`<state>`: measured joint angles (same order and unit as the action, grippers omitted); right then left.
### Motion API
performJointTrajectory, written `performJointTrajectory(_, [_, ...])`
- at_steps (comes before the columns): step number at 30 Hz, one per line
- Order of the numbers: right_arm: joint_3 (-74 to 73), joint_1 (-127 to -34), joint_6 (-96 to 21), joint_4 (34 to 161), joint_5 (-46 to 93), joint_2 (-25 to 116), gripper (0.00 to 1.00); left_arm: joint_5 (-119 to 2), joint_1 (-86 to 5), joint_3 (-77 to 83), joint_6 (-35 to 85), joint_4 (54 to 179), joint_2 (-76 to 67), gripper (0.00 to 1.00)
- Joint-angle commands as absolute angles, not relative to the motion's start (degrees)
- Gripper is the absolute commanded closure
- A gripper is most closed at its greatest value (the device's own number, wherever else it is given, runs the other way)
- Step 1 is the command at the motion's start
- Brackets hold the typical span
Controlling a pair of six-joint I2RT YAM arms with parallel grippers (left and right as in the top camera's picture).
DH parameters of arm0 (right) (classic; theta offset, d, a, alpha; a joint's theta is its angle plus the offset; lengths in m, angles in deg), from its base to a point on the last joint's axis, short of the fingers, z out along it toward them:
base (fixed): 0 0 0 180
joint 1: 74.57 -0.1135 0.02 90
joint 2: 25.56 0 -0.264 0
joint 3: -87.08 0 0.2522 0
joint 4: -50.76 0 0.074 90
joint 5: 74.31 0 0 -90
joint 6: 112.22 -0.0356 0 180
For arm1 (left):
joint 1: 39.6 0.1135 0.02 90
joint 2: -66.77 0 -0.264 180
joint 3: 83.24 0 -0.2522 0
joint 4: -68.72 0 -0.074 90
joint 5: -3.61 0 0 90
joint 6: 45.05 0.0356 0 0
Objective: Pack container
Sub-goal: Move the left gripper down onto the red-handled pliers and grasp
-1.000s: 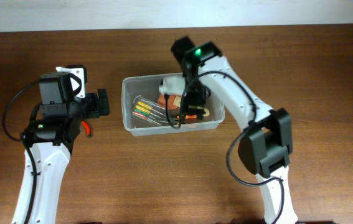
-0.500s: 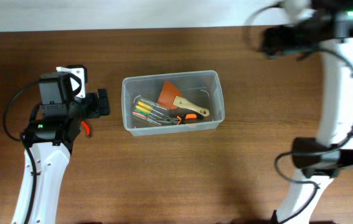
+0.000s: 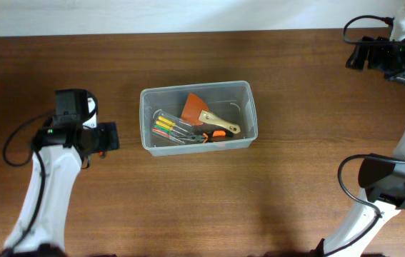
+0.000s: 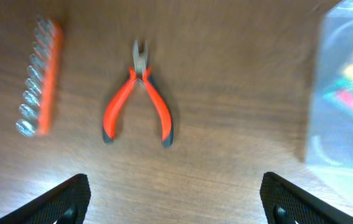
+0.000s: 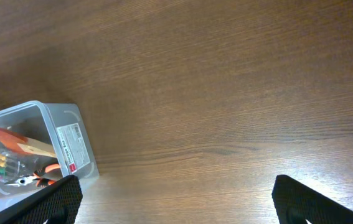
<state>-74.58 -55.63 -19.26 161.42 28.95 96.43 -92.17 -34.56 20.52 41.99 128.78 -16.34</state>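
The container point(image 3: 146, 120) is a clear plastic tub at the table's middle. It holds an orange scraper point(image 3: 194, 108), several screwdrivers point(image 3: 166, 127) and orange-handled pliers point(image 3: 213, 134). My left gripper point(image 3: 109, 135) is open and empty left of the tub. In the left wrist view it point(image 4: 176, 202) hovers over red-handled pliers point(image 4: 137, 93) and an orange bit holder point(image 4: 39, 78) on the table, with the container's blurred edge point(image 4: 344, 93) at the right. My right gripper point(image 3: 356, 56) is open and empty at the far back right. The right wrist view point(image 5: 176, 202) shows the container point(image 5: 70, 140) at lower left.
The brown wooden table point(image 3: 302, 143) ends at a white wall strip point(image 3: 152, 14) along the back. The right arm's base point(image 3: 391, 182) stands at the right front. A black cable point(image 3: 13, 143) loops beside the left arm.
My right arm has lifted out of the container and swung to the far back right corner. My left arm has shifted a little toward the front.
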Motion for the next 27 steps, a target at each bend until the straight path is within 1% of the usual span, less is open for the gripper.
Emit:
performJointTrajectory(1, [-74.21, -55.76, -19.74, 161.38, 30.28, 96.69, 0.02, -88.71, -32.31, 19.89, 36.59, 129.26, -21.63, 0.11])
performJointTrajectory(7, [-74.21, -55.74, -19.74, 161.38, 30.28, 96.69, 0.02, -87.49, -32.01, 19.89, 29.38, 127.98, -26.70, 0.11])
performJointTrajectory(11, [-74.21, -55.76, -19.74, 161.38, 30.28, 96.69, 0.02, -87.31, -31.88, 19.89, 24.31, 124.52, -30.64, 0.11])
performJointTrajectory(12, [-74.21, -55.76, -19.74, 161.38, 30.28, 96.69, 0.02, -86.79, -31.88, 19.89, 23.39, 123.52, -31.49, 0.16])
performJointTrajectory(15, [-74.21, -55.76, -19.74, 161.38, 30.28, 96.69, 0.02, -85.50, -31.88, 19.89, 20.64, 120.41, -33.59, 0.19])
performJointTrajectory(16, [-74.21, -55.76, -19.74, 161.38, 30.28, 96.69, 0.02, -85.52, -31.88, 19.89, 20.07, 119.34, -34.03, 0.21])
performJointTrajectory(20, [-74.21, -55.76, -19.74, 161.38, 30.28, 96.69, 0.02, -85.70, -31.85, 19.89, 20.13, 115.36, -36.06, 0.21])
performJointTrajectory(27, [-74.21, -55.76, -19.74, 161.38, 30.28, 96.69, 0.02, -86.68, -31.85, 19.89, 20.18, 112.83, -41.92, 0.21])
